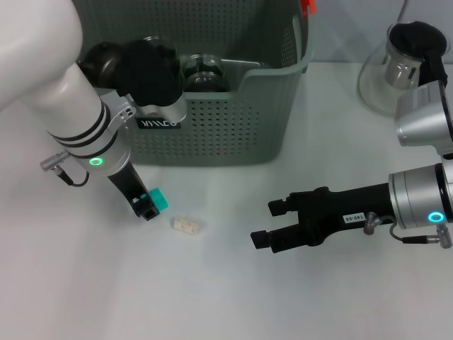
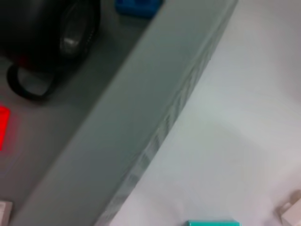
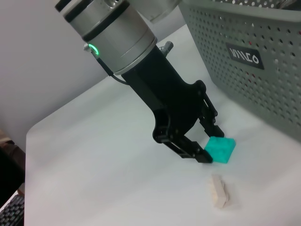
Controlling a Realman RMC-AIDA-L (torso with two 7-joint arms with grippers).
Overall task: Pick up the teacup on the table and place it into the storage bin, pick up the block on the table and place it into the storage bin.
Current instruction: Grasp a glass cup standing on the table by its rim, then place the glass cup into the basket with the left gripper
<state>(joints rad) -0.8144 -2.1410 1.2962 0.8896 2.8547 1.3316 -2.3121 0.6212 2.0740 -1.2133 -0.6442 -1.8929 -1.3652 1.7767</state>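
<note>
Left tool (image 1: 150,207) grips teal block (image 1: 158,200) on table (image 1: 212,283)

Teal block (image 1: 158,200) on table before grey-green storage bin (image 1: 212,134) — teacup (image 1: 204,73) inside bin.

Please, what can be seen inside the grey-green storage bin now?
Inside the storage bin, a glass teacup shows in the head view. The left wrist view adds a blue block, something red and a dark object. The left arm covers the remaining floor.
</note>
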